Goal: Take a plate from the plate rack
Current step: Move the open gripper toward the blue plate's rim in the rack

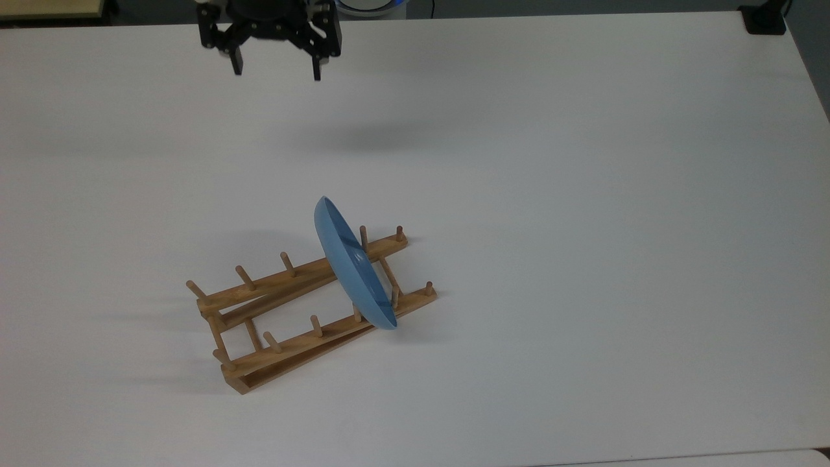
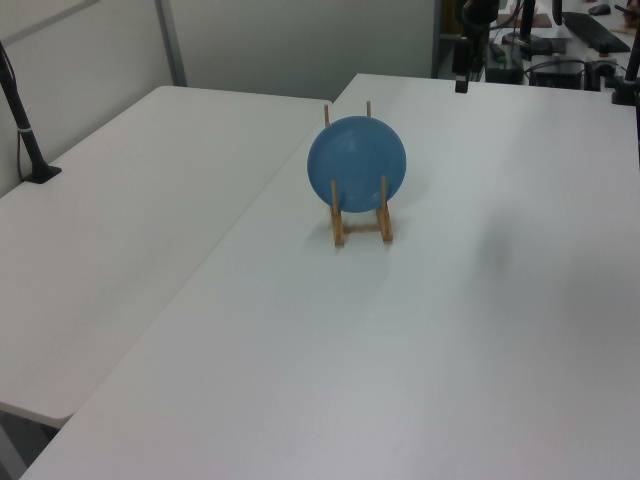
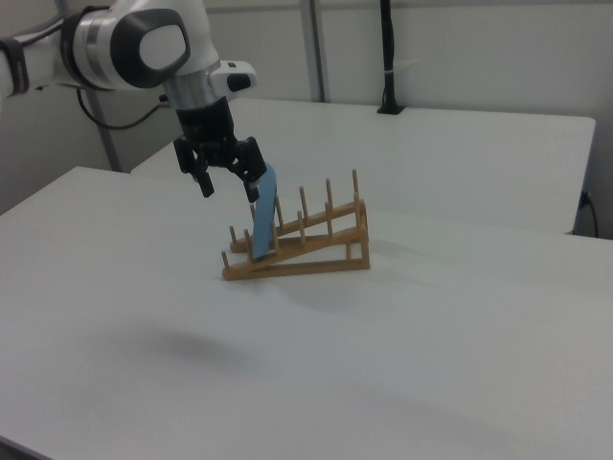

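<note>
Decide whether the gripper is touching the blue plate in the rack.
Apart. In the top view, the open gripper hangs near the table's far edge, with a wide stretch of bare table between it and the plate standing in the plate rack.

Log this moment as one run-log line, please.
phase: approach | gripper: open, empty, in the air, apart from plate | plate: on edge between pegs of plate rack | table: white

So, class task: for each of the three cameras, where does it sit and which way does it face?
Top view: high above the table, looking down; gripper at the top edge.
Left view: off the rack's end, facing the plate broadside.
Right view: low beside the plate rack; arm and open gripper show.
All share plate and rack.
</note>
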Controlling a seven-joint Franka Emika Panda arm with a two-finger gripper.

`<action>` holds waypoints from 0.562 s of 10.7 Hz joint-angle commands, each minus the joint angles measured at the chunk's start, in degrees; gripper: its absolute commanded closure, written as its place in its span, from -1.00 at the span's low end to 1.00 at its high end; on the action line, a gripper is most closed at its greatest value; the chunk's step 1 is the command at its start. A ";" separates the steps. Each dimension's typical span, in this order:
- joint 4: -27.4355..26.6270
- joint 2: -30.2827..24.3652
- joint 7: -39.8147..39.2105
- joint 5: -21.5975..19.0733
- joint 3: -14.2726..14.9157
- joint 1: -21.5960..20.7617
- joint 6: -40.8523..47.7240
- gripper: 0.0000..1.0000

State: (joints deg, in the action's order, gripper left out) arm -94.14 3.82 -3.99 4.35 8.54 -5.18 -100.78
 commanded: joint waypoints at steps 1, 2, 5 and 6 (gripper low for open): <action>3.24 3.72 -1.98 2.85 0.16 -2.90 -7.56 -1.00; 5.61 6.00 -1.90 3.81 0.51 -4.30 -10.20 -1.00; 10.54 13.99 -1.11 9.78 4.55 -11.68 -17.76 -0.57; 11.60 16.11 0.55 11.80 5.86 -13.44 -20.13 -0.52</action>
State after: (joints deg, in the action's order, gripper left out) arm -87.41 13.48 -4.85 12.16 10.53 -13.48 -116.67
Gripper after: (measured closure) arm 0.154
